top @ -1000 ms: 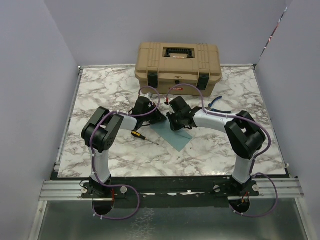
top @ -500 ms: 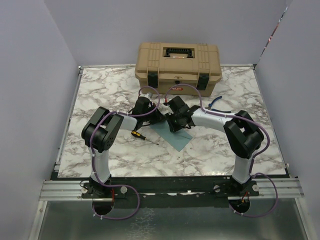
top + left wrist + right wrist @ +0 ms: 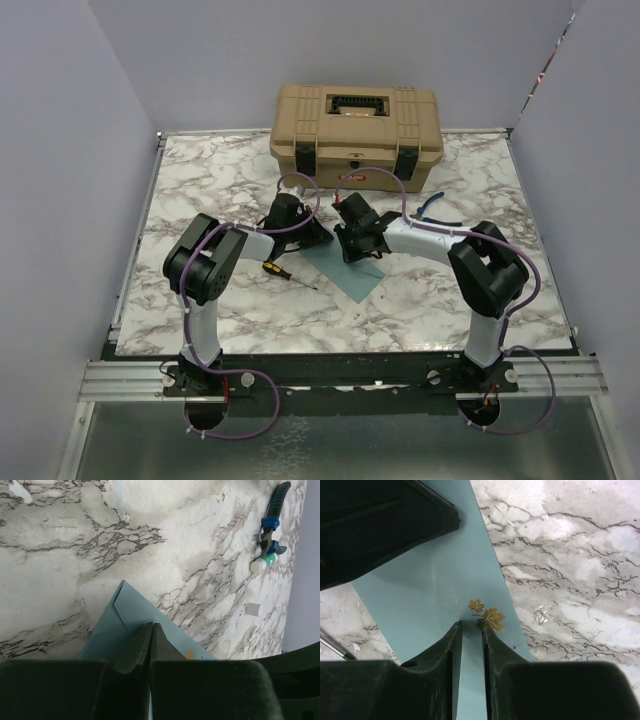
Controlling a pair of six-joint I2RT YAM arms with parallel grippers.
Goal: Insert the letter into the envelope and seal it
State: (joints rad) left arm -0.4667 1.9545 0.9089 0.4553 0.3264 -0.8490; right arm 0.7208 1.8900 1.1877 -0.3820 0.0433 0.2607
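The teal envelope [image 3: 347, 272] lies flat on the marble table between the two arms, back side up and flap folded down. A gold maple-leaf sticker [image 3: 488, 616] sits at the flap's point. My left gripper [image 3: 318, 238] is shut, and its tips [image 3: 151, 625] rest on the envelope [image 3: 125, 622] near the flap seam. My right gripper [image 3: 471, 625] hangs low over the envelope [image 3: 427, 587], right beside the sticker. Its fingers stand a narrow gap apart with nothing between them. The letter is hidden from all views.
A tan toolbox [image 3: 355, 125] stands at the back. A yellow-handled screwdriver [image 3: 283, 271] lies left of the envelope. Blue-handled pliers [image 3: 273, 515], a white tube [image 3: 263, 563] and a small grey cap [image 3: 253, 609] lie to the right. A foil scrap [image 3: 540, 615] lies near the envelope's edge.
The right wrist has wobbled slightly left and back over the envelope. The left arm and the envelope have stayed put.
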